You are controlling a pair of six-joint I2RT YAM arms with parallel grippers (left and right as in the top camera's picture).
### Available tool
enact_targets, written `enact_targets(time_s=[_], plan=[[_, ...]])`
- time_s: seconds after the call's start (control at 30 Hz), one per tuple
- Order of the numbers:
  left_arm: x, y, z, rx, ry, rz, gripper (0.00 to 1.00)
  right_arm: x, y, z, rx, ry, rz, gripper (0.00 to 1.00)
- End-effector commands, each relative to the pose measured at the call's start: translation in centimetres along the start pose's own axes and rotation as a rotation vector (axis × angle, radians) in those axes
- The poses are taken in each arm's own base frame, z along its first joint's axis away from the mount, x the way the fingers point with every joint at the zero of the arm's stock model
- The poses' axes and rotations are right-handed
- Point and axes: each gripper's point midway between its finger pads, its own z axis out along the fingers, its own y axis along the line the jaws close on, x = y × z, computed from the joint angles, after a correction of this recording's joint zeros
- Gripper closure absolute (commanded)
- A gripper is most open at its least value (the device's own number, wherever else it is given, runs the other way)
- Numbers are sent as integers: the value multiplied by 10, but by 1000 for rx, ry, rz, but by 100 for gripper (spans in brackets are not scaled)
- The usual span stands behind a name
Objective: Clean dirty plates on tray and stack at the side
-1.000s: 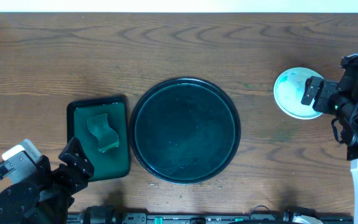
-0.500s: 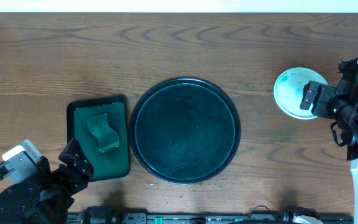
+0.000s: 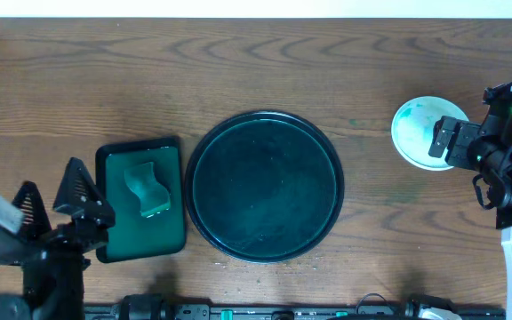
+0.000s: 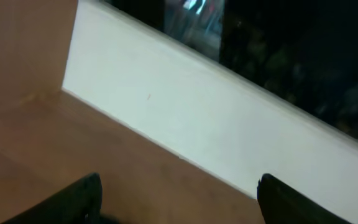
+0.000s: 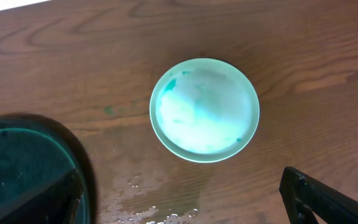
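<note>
— Overhead view: shows the tray [image 3: 265, 187] bare of plates. Anything left to wipe?

— Seemingly so. Shows a single plate set on the side [image 3: 372, 80], well right of the tray, wiped to a faint green smear. Notes a wet patch [image 5: 143, 200] nearby. Finds the right gripper [image 3: 444, 140] spread wide over it, pinching nothing; left gripper [image 3: 53, 197] likewise spread, moving beside the sponge tray [image 3: 114, 240]. Looks unfinished.

Glossy dark tray [image 3: 263, 186] and smooth glazed-looking plate [image 5: 204, 109] sit on matt wood-grain tabletop [image 3: 238, 71].
</note>
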Motion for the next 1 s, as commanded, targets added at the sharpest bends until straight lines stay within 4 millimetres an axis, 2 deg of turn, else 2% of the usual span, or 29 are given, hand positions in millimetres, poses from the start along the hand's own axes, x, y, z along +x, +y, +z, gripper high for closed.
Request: enact_targets(time_s=[0.0,0.2,0.3,0.37,0.53,0.83,0.97], plan=[[5,5,-8,20,-58,0,20,-3,2,-4,-1,-14,-19,1],[25,17,-10,59,-157,-16,20,-3,2,-4,-1,-14,-19,1],[42,24,-3,76,-190,-21,20,-3,2,-4,-1,-14,-19,1],[61,32,9,88,-213,-25,20,-3,2,-4,-1,-14,-19,1],[88,43,25,118,-272,-40,20,-3,2,-4,-1,-14,-19,1],[119,55,50,174,-360,-110,20,-3,2,-4,-1,-14,-19,1],[126,57,52,198,-406,-117,19,-3,2,-4,-1,-14,-19,1]])
